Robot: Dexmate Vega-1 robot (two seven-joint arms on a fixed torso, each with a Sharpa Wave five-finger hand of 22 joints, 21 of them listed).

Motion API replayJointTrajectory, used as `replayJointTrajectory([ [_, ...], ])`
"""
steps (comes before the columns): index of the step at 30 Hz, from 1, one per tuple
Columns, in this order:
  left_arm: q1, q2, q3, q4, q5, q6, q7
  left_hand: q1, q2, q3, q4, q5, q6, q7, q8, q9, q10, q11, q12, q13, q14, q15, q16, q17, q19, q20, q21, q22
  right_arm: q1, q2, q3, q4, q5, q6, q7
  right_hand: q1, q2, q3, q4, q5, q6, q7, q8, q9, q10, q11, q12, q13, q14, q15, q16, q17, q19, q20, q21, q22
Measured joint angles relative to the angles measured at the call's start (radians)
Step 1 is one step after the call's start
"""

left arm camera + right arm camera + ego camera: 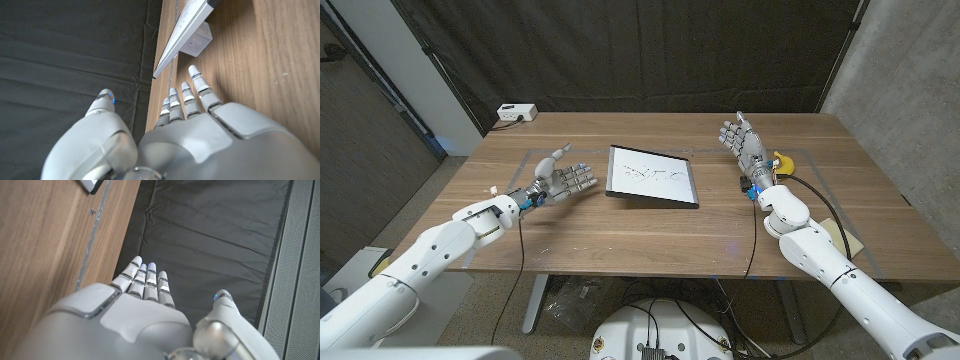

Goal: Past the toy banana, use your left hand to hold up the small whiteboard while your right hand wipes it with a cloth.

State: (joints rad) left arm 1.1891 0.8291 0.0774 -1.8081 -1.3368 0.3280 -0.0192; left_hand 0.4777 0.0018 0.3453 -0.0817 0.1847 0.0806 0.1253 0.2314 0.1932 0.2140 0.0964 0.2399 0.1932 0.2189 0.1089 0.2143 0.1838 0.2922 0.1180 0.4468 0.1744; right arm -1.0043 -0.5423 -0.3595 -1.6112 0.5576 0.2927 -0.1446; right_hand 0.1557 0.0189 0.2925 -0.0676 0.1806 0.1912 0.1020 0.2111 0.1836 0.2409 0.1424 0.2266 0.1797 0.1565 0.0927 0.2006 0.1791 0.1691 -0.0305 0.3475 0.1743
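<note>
The small whiteboard (pixel 653 176) is lying near the middle of the wooden surface (pixel 620 235), propped up on a small white box, its near edge raised off the wood; faint dark scribbles are showing on its white face. In the left wrist view its dark-rimmed edge (pixel 186 31) is slanting across the wood, with a white box (pixel 196 41) sitting underneath it. A different white box (pixel 516 113) is showing in the head view at the far left corner, a cable running off it.

The left hand (pixel 558 183) is hovering just to the left of the whiteboard, apart from it, fingers spread and reaching toward the board, holding nothing. In its own wrist view the fingers (pixel 186 97) are stretching out side by side over the wood with the thumb standing off to one side.

The right hand (pixel 744 143) is held about level to the right of the whiteboard, well apart from it, fingers apart and pointing toward the far edge, empty. Its wrist view is showing the fingers (pixel 148 281) extended against the dark curtain (pixel 210 235) behind the surface.

The toy banana (pixel 782 162) is lying just beside the right wrist, on its far right side, partly hidden by the arm.
</note>
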Motion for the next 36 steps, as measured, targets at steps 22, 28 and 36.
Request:
replayJointTrajectory([
  [22, -0.134, 0.006, 0.081, 0.043, -0.032, 0.146, 0.035, 0.067, 0.017, 0.029, -0.029, 0.000, 0.064, 0.007, 0.006, 0.003, 0.065, -0.013, 0.000, 0.000, 0.056, -0.020, -0.004, 0.000, 0.064, -0.009, 0.000, 0.000, -0.013, -0.007, 0.009, -0.001, 0.014, -0.001, 0.005, 0.000, 0.000, -0.006, -0.006, 0.000, 0.013, -0.002, 0.000, 0.000, 0.023, -0.005, 0.008, 0.006, 0.016, -0.008, 0.000, 0.000, 0.020, 0.002, 0.000, 0.005],
  [28, -0.165, -0.003, 0.107, 0.058, -0.028, 0.166, 0.036, 0.085, 0.016, 0.036, -0.042, -0.004, 0.088, 0.008, 0.006, 0.002, 0.088, -0.023, 0.004, 0.000, 0.076, -0.029, -0.004, -0.003, 0.083, -0.011, 0.006, 0.000, -0.018, -0.008, 0.009, -0.004, 0.015, 0.000, 0.006, 0.000, 0.000, -0.006, -0.005, 0.000, 0.013, -0.002, 0.000, 0.000, 0.028, -0.001, 0.008, 0.006, 0.021, -0.003, 0.000, 0.000, 0.022, 0.000, -0.004, 0.005],
  [36, -0.204, -0.012, 0.136, 0.072, -0.021, 0.198, 0.031, 0.115, 0.023, 0.044, -0.050, -0.004, 0.098, 0.009, 0.006, 0.002, 0.099, -0.024, 0.004, 0.000, 0.084, -0.027, -0.004, 0.000, 0.088, -0.016, 0.006, 0.000, -0.020, -0.008, 0.009, -0.004, 0.015, 0.002, 0.009, 0.005, 0.005, -0.006, -0.005, 0.000, 0.022, -0.003, 0.000, 0.000, 0.037, -0.009, 0.008, 0.006, 0.032, -0.004, 0.000, 0.000, 0.034, 0.002, -0.004, 0.005],
])
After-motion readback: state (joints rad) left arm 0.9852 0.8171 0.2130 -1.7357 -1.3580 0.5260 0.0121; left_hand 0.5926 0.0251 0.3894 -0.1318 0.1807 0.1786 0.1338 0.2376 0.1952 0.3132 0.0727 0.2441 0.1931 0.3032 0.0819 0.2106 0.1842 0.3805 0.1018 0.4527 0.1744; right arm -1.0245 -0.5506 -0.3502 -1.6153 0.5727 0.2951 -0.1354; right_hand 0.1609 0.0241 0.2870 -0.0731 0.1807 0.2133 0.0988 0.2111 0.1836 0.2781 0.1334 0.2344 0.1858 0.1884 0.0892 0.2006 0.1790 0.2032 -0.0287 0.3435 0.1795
